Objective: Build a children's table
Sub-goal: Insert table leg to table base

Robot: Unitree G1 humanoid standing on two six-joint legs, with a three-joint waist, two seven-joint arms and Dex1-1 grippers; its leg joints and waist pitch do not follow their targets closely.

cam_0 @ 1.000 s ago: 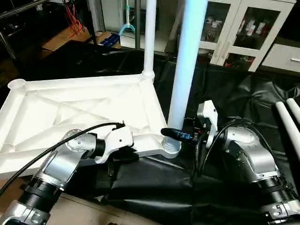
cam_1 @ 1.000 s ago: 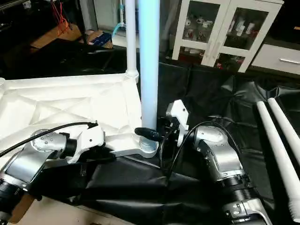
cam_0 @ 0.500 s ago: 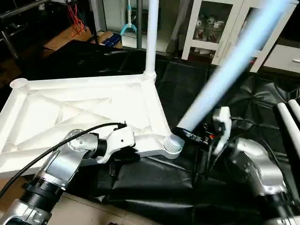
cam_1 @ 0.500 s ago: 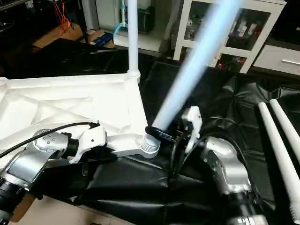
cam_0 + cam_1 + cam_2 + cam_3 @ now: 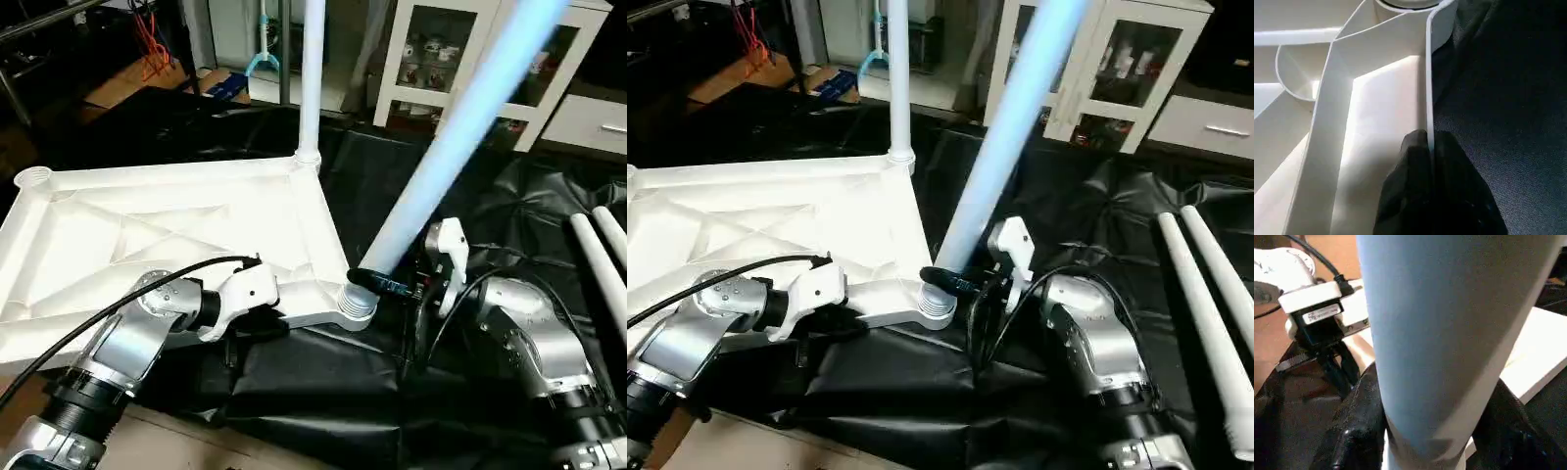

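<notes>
Claws first: our right claw [image 5: 384,285] is closed about halfway around the foot of a long white tubular leg [image 5: 460,127], gripping it just above the near-right corner socket [image 5: 358,304] of the tabletop [image 5: 167,230]. Our left claw [image 5: 1431,161] is pinched almost shut on the thin near rim of that same top, close beside the socket, pinning it in place.

From the right claw, the leg's long axis runs up and away toward our right, clearly tilted rather than upright, while its lower end sits at the mouth of the socket. Whether the thread has caught we cannot tell. We judge the coming move turns on this lean: the leg must be brought back to vertical over the socket before turning it in, and the right arm is the one placed for it.

Further out, the top lies ribbed side up on black sheeting, one leg [image 5: 313,78] already standing in the far-right corner. Two spare legs [image 5: 1205,313] lie close together on our right.
</notes>
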